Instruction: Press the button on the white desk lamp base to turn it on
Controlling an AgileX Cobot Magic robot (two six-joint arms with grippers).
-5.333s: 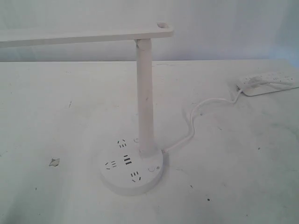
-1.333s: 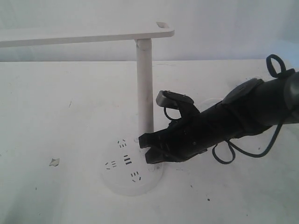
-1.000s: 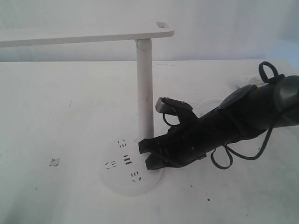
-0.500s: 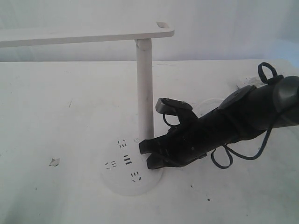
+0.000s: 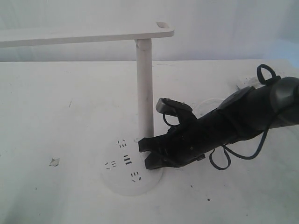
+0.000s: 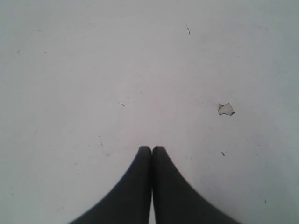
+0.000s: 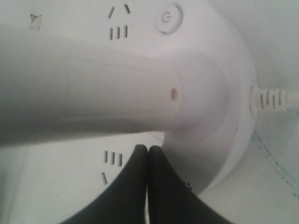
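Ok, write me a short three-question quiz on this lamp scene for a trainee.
1. True or false: the right pincer is open.
2. The left pincer is: A) shut; B) wide open; C) out of view.
3. What are the right pincer's tips over?
Key: 1 false; 2 A; 3 the white desk lamp base.

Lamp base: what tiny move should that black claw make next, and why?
Probably a slight push straight down: the right gripper is shut, tips at the white desk lamp base beside the foot of the pole, and the head bar shows no glow yet.
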